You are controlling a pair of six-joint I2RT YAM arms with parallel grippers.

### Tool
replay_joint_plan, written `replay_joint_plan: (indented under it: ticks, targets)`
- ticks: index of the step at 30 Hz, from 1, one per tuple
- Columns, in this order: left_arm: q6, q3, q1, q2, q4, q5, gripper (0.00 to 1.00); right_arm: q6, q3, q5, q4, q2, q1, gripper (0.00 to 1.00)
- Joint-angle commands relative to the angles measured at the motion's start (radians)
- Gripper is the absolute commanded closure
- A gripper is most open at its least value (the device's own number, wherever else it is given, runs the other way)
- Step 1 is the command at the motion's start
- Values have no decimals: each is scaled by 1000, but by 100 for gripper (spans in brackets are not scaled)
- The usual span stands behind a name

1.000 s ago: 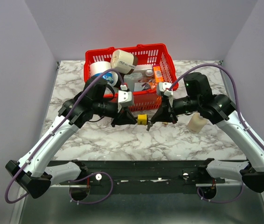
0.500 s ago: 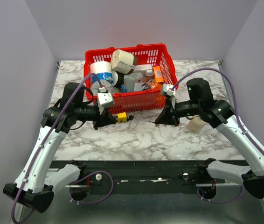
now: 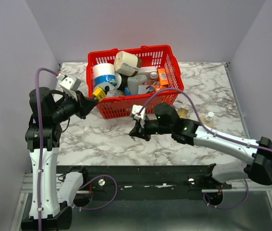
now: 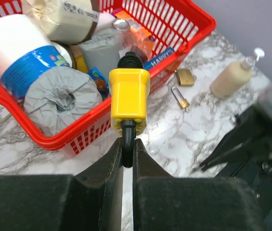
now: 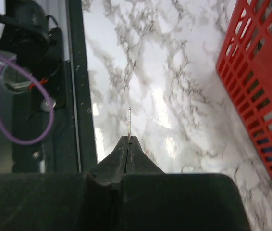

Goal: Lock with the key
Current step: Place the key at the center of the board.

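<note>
My left gripper [image 3: 91, 97] is shut on the black shackle of a yellow padlock [image 3: 98, 92] and holds it in the air at the front left corner of the red basket. In the left wrist view the padlock [image 4: 129, 98] stands just beyond my gripper [image 4: 128, 155], body pointing away. My right gripper [image 3: 135, 133] is in the air over the marble in front of the basket, well apart from the padlock. It is shut on a thin metal key [image 5: 129, 120], seen edge-on and sticking out past the gripper [image 5: 129, 140].
The red basket [image 3: 126, 103] at the back holds paper rolls, a tape roll and boxes. Two small brass padlocks [image 4: 186, 77] [image 4: 180, 99] and a soap pump bottle [image 4: 232, 77] lie on the marble to its right. The black frame rail [image 5: 76, 96] runs along the near edge.
The two grippers have drawn apart. My left arm swung left and back with the yellow padlock. My right arm moved left and down over the middle of the table, key in its grip.
</note>
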Motion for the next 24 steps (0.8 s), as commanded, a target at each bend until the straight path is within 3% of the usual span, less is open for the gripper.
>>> replay_joint_plan:
  ticks: [1,9,24]
  targets:
    - [-268,12,75,21,205,-17,100,-87,-29,260,279,119,111,99]
    - [-336,43,139,41,249,10,100,-82,125,441,329,432,156,99]
    - [-295,55,145,67,233,41,100,18,60,481,425,586,160,99]
